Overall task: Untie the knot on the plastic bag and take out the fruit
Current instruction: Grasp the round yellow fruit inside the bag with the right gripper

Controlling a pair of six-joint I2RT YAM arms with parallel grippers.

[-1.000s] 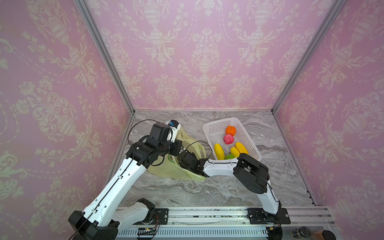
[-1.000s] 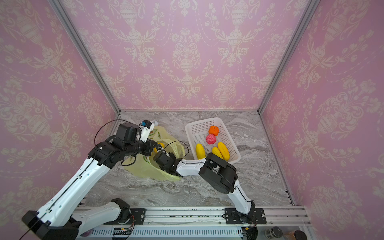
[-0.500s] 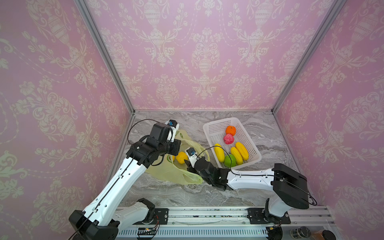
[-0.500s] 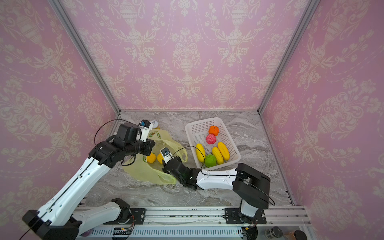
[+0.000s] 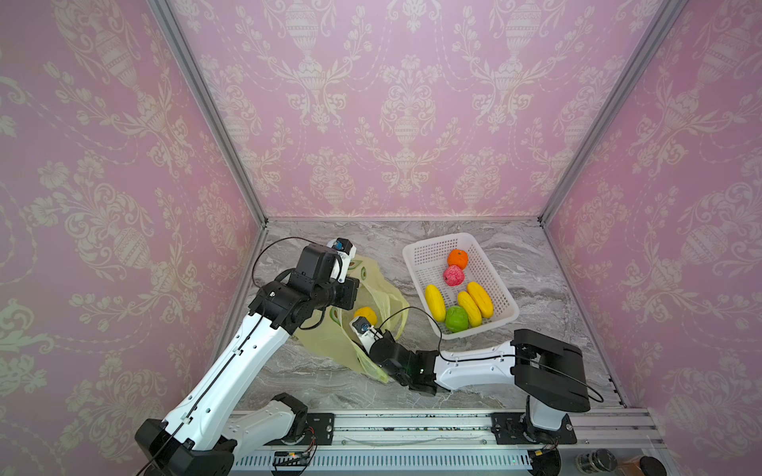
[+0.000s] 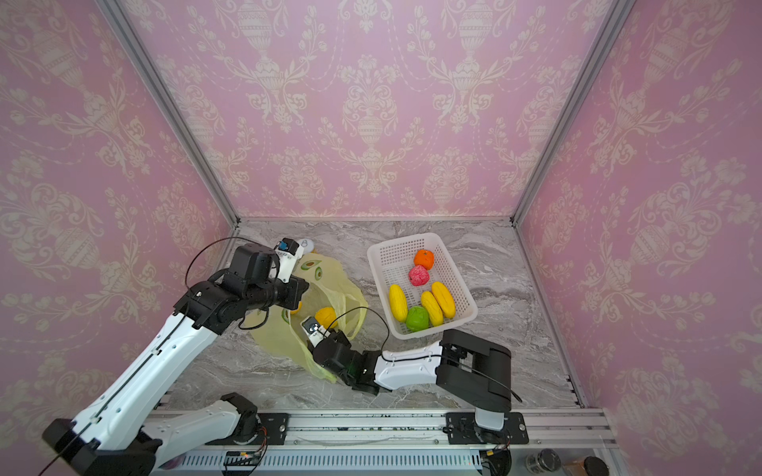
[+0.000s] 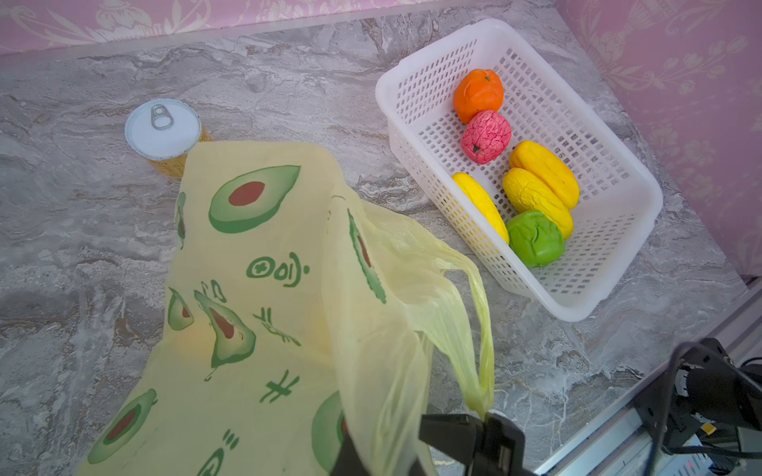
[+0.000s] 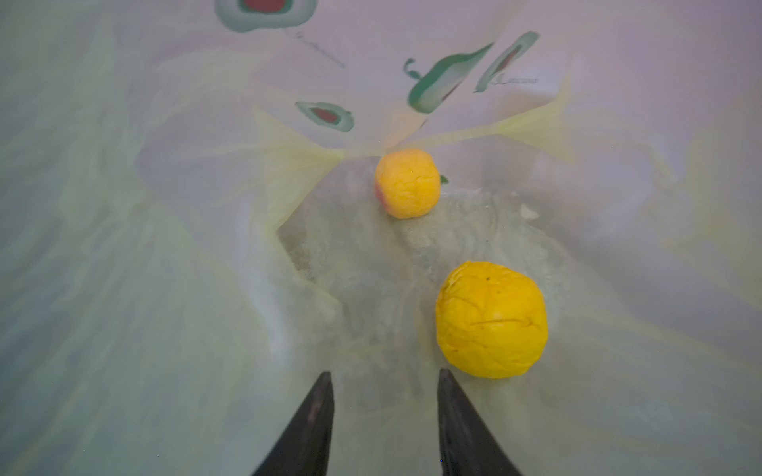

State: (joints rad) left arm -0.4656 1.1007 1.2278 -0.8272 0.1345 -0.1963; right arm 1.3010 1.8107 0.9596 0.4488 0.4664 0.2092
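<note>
Places are taken from the white basket, which stands on the marble tabletop. Nearest the rail, the right gripper reaches in low from the basket's near-left side; its tips are inside the mouth of the plastic bag, parted, with nothing between them. The larger yellow fruit lies just beside one fingertip; the smaller yellow-orange fruit sits deeper in the bag, farther from the basket.

The bag lies spread just left of the basket in both top views, apart from it, avocado prints uppermost. The left gripper hangs over the bag, clenched on a twisted loop handle, holding that side lifted.

Inside the basket, the green bumpy fruit is at the near end, with three long yellow fruits beside it. Next is the pink bumpy fruit, with the orange fruit toward the far end.

Beyond the bag, well left of the basket's far end, stands a white-lidded can; its lower side is partly hidden by the bag's raised corner.
</note>
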